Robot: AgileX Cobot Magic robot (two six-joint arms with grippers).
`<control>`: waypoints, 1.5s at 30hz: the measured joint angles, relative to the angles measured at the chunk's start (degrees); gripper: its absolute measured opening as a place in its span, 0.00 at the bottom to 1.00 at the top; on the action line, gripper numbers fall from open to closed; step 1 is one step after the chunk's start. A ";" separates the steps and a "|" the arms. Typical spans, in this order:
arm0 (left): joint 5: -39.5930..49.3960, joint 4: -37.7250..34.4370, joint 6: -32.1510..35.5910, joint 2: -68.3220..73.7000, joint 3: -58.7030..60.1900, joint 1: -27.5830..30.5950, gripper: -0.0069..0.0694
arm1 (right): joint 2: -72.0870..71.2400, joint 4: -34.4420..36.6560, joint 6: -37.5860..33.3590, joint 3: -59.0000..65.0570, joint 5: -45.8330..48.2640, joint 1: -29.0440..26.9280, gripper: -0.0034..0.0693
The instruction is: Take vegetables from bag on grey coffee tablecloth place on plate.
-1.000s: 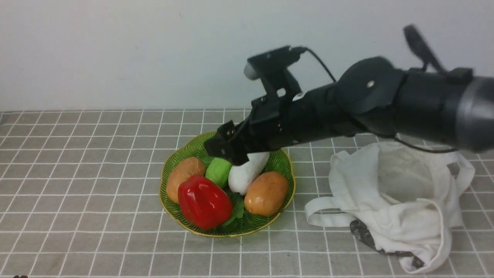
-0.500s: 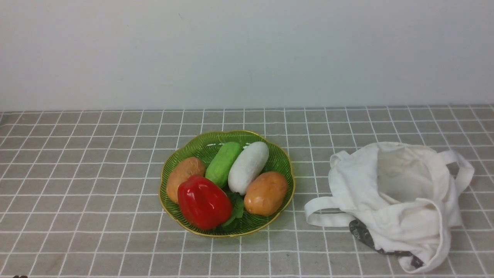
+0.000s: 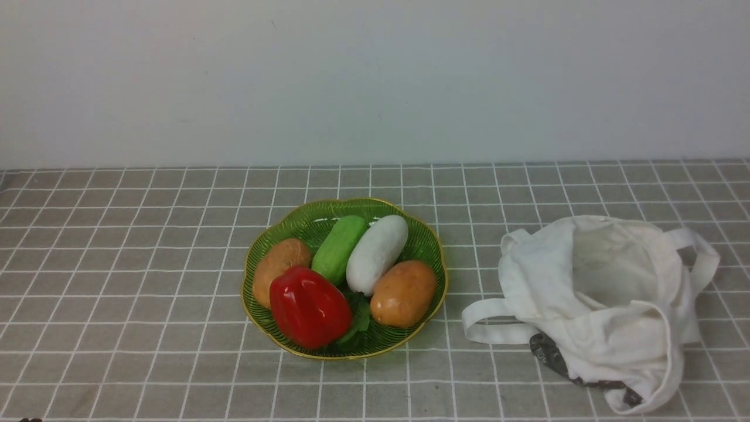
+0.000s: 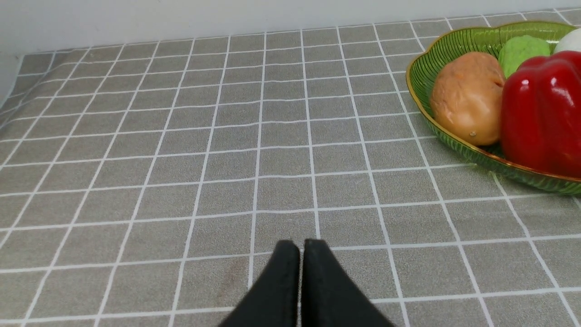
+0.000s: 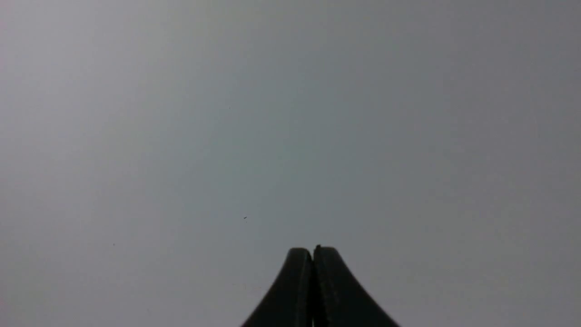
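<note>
A: Well, where is the red bell pepper (image 3: 309,306) found, and how are the grippers set?
B: It is seen lying on the plate (image 3: 426,241), lower centre of the front view, pressed against a potato (image 3: 280,264) near the rim. The left gripper (image 4: 301,245) is closed on nothing above the tablecloth (image 4: 136,136). The right gripper (image 5: 313,250) is likewise pressed together, with only blank grey beyond it.
A: What could be spoiled from here?
B: The crowded pepper could be tipped out if the plate is nudged. The bag (image 3: 609,293), slumped at lower right, could be left unchecked, its folds being hidden.
A: And compared with a second ago?
B: The right arm, then stretched over the plate, is gone from view. Nothing else is shifted.
</note>
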 joint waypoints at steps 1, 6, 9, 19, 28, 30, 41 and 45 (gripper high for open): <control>0.00 0.00 0.00 0.00 0.00 0.00 0.08 | -1.45 -0.27 0.20 2.06 -0.06 0.00 0.03; 0.00 0.00 0.00 0.00 0.00 0.00 0.08 | -2.08 -0.61 0.34 7.24 2.00 0.00 0.03; 0.00 0.00 0.00 0.00 0.00 0.00 0.08 | -2.08 -0.56 0.34 8.72 4.12 0.00 0.03; 0.00 0.00 0.00 0.00 0.00 0.00 0.08 | -2.03 2.77 -0.65 10.70 6.50 -0.06 0.03; 0.00 0.00 0.00 0.00 0.00 0.00 0.08 | -2.03 16.55 -17.14 15.07 -1.14 -0.06 0.03; 0.00 0.00 0.00 0.00 0.00 0.00 0.08 | -2.03 18.20 -18.21 16.19 -2.93 -0.06 0.03; 0.00 0.00 0.00 0.00 0.00 0.00 0.08 | -1.98 16.77 -18.43 29.47 -6.36 -7.57 0.03; 0.00 0.00 0.00 0.00 0.00 0.00 0.08 | -1.91 15.41 -18.43 37.24 -6.36 -15.16 0.03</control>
